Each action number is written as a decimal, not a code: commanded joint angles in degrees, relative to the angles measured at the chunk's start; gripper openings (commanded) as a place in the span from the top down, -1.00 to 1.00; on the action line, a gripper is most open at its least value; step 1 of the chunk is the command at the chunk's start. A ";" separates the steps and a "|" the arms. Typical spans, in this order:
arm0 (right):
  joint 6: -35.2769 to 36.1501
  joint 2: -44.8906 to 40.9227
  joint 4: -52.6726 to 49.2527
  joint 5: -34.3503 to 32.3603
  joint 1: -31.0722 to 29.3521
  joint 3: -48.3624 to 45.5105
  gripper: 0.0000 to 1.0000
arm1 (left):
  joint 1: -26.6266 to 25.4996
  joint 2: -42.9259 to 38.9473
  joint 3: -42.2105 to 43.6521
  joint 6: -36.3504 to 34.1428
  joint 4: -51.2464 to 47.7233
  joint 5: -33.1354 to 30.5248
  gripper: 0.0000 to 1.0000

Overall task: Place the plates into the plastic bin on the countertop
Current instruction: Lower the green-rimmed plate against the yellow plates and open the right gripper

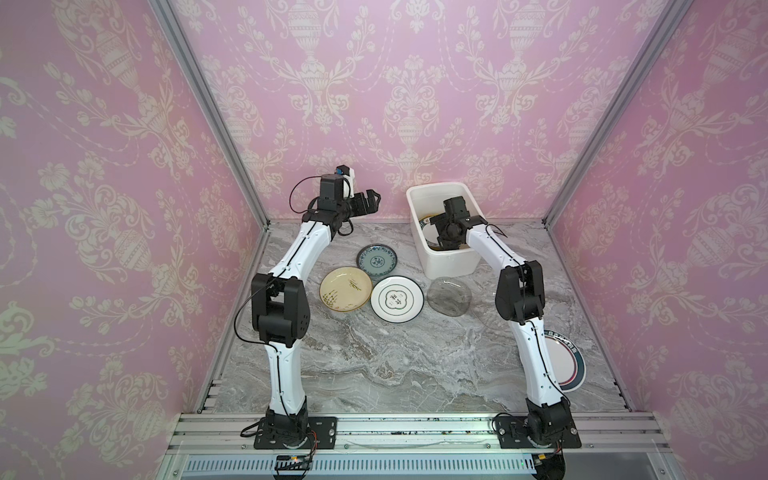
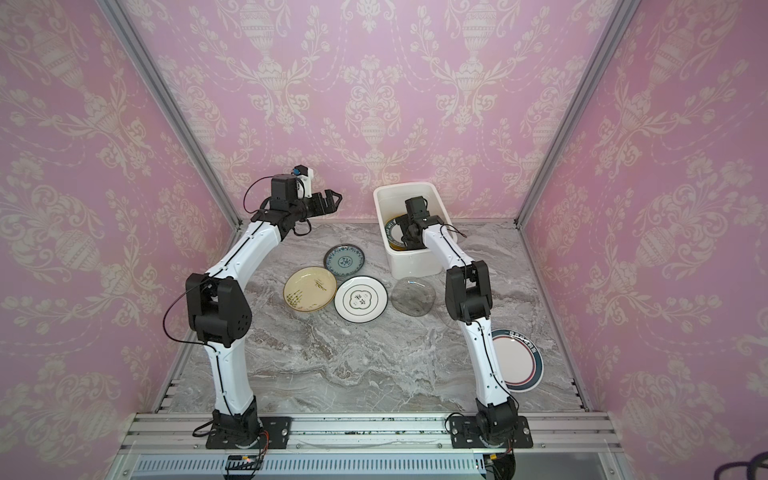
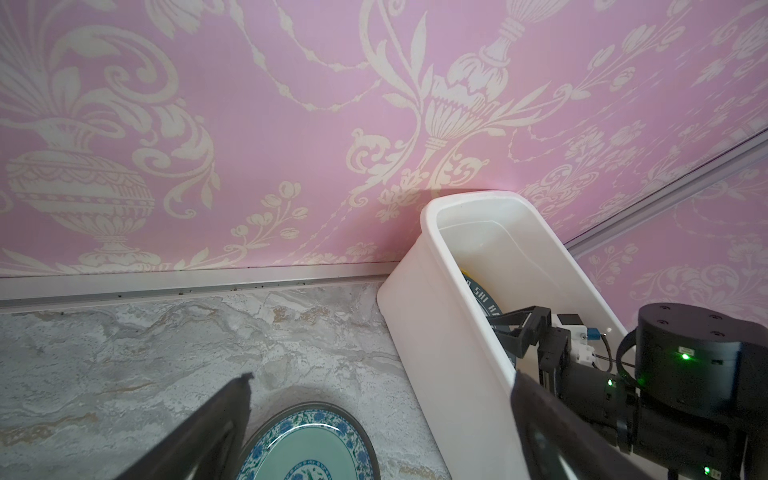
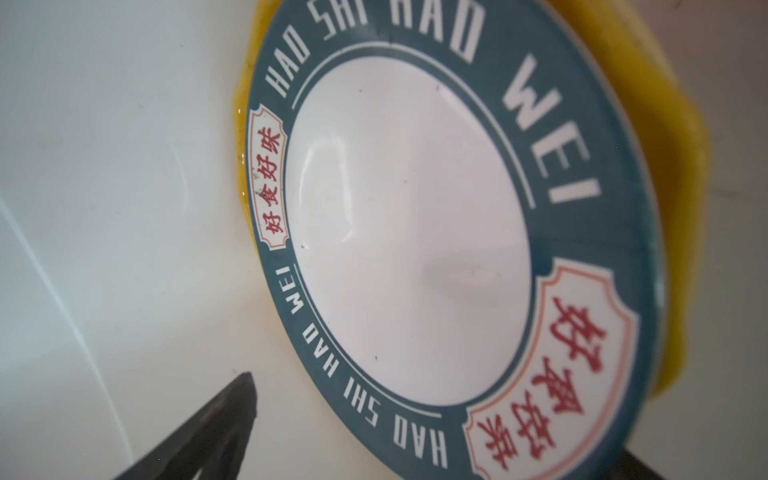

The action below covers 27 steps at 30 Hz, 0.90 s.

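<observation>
The right end effector [image 3: 514, 326], jaws spread w/ nothing held, is down inside the deep white rectangular plastic bin [image 1: 451, 266], upper right of ctr in both top views. Just past its fingertips [image 4: 237, 399] a round teal lettered-rim plate [image 4: 407, 232] rests on a bright yellow plate [image 4: 685, 166] in the bin. The left end effector [image 1: 370, 201] hangs open, empty, high by the back wall. On the grey marble table [image 1: 374, 374], left of and below the bin: blue-patterned plate [image 1: 377, 260], cream plate [image 1: 345, 294], white dark-rimmed plate [image 1: 397, 299], clear glass plate [image 1: 449, 297]. Lower table is open room except for a white teal-rimmed plate at lower right, by the right arm.
</observation>
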<state>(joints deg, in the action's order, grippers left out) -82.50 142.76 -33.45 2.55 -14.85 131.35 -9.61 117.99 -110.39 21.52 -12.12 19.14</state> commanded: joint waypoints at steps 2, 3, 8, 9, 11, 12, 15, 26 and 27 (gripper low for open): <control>1.37 0.87 0.31 -0.77 0.96 0.49 -1.00 | 0.02 0.14 -1.62 -0.55 -1.93 0.27 -0.99; 0.98 0.73 0.91 -0.42 1.03 -0.25 -1.00 | -0.06 -0.02 -1.51 -0.69 -2.09 0.25 -0.99; 1.11 1.06 2.05 -0.10 1.11 -1.54 -1.00 | 0.00 -1.27 -0.43 -1.09 -1.98 -0.16 -0.99; 1.15 1.22 2.20 0.00 1.14 -1.55 -1.00 | 0.01 -1.40 -0.25 -1.13 -1.97 -0.29 -0.99; 1.41 1.85 2.60 0.00 1.23 -1.32 -1.00 | -0.03 -1.58 -0.15 -1.15 -2.03 -0.39 -0.99; 1.45 2.06 2.64 0.00 1.28 -1.23 -1.00 | 0.02 -1.59 -0.09 -1.20 -2.05 -0.47 -0.99; 1.63 2.68 3.15 0.18 1.40 -1.27 -1.00 | 0.01 -1.21 -0.79 -1.13 -2.08 -0.60 -0.99; 2.56 3.30 4.38 0.61 1.75 -0.93 -1.00 | -0.01 1.70 -6.03 -1.34 -4.91 -0.33 -0.98; 2.52 3.02 4.37 0.72 1.68 -0.93 -1.00 | -0.02 1.87 -6.46 -1.39 -5.14 -0.26 -0.99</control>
<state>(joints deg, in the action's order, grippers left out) -81.17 144.27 -29.74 4.12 -14.44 130.54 -9.61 118.56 -114.72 21.47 -15.33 19.11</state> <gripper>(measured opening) 0.998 0.993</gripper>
